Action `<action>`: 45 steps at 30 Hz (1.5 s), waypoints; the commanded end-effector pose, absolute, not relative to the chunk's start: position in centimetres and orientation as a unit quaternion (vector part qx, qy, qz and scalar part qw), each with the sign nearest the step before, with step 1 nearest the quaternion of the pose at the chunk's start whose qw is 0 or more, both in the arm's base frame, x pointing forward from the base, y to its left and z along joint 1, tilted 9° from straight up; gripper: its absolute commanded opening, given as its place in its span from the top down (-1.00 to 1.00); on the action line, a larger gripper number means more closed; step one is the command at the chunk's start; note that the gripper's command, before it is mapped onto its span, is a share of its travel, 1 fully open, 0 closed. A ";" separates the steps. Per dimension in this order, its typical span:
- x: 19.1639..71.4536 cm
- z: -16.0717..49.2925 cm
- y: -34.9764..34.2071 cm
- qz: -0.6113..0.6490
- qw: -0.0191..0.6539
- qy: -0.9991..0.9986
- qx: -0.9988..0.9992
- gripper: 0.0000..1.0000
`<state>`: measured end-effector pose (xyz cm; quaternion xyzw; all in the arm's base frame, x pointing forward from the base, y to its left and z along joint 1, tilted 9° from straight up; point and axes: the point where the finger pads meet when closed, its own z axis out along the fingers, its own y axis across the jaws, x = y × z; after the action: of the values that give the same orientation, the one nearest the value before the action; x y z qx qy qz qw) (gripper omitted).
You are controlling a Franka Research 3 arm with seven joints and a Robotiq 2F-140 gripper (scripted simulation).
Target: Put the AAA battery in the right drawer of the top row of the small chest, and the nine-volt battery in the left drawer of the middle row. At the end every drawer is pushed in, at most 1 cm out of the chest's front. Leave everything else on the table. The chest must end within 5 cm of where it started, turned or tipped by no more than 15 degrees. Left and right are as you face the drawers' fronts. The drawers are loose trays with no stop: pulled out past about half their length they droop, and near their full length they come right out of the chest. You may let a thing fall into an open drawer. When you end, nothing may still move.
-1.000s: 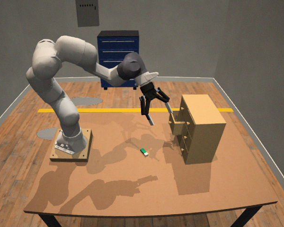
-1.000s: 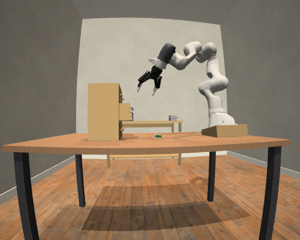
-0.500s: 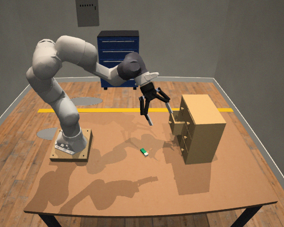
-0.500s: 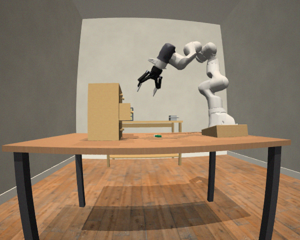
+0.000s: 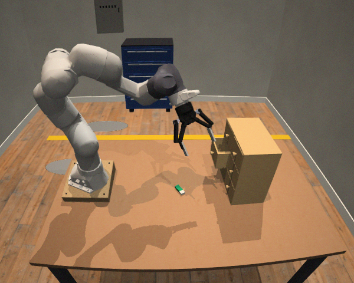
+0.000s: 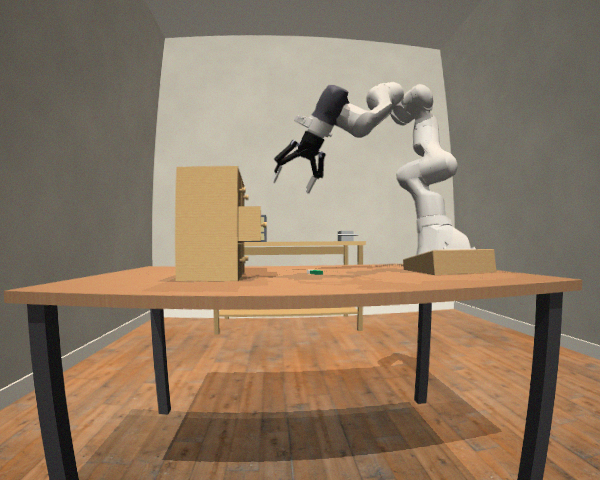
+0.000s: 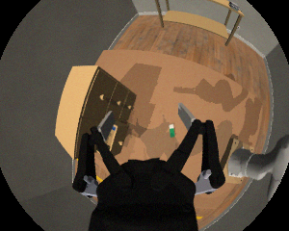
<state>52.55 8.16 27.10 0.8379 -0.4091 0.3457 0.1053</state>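
The small chest [image 5: 256, 179] [image 6: 207, 222] [image 7: 69, 106] stands upright, its fronts facing the arm. Its left middle-row drawer [image 5: 214, 153] [image 6: 249, 223] is pulled partly out and looks level. A small blue thing [image 7: 114, 128] shows inside it in the wrist view, too small to identify surely as the nine-volt battery. The other visible drawers look pushed in. No AAA battery is seen; closed drawers hide their contents. My gripper [image 5: 200, 147] [image 6: 291, 186] [image 7: 144, 113] is open and empty, in the air in front of the chest, higher than the open drawer.
A green and white block [image 5: 179, 188] [image 6: 316, 272] [image 7: 171, 130] lies on the table [image 5: 171, 249] [image 6: 393, 294] between the arm's base [image 5: 88, 183] and the chest. The open drawer and the knobs stick out from the chest's front. A blue cabinet [image 5: 146, 58] stands beyond the table.
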 end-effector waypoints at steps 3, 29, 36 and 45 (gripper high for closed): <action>52.4 27.0 8.1 0.345 0.097 -0.437 0.825 -1.00; 52.0 26.7 8.3 0.331 0.074 -0.513 0.789 -1.00; 52.0 26.7 8.3 0.331 0.074 -0.513 0.789 -1.00; 52.0 26.7 8.3 0.331 0.074 -0.513 0.789 -1.00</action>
<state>51.99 8.38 26.74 0.7927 -0.5057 0.3322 0.0746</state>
